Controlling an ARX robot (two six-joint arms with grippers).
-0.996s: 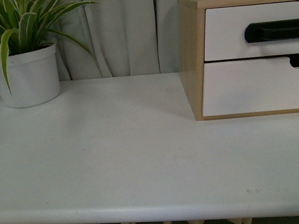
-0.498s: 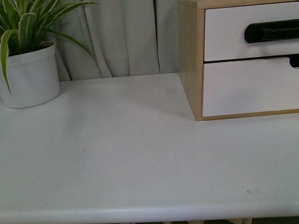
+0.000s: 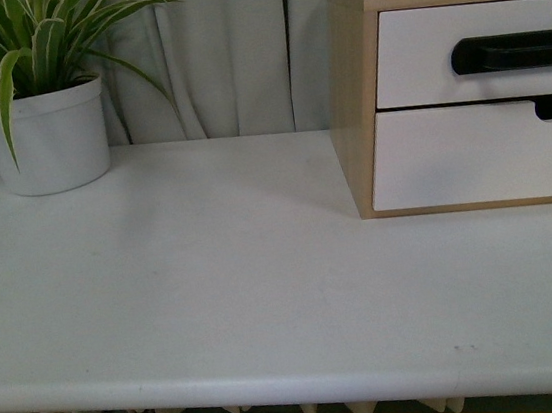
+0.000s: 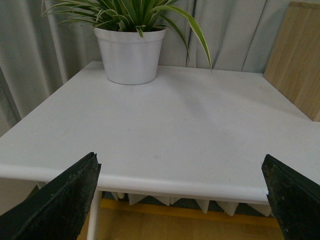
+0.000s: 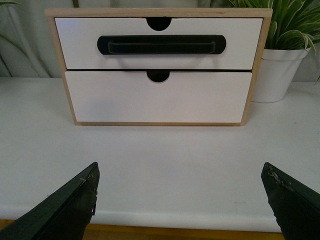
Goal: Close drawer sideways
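Drawer (image 5: 159,50) sits in cabinet (image 5: 63,75), potted plant (image 5: 280,60) just beside.

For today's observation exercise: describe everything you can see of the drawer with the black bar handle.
The drawer is the upper of two in a light-wood cabinet standing on the white table. Its flat white front carries a long black bar handle and a half-round notch at the top edge. It looks shut, roughly flush with the frame. Nothing touches it; neither end effector is near.
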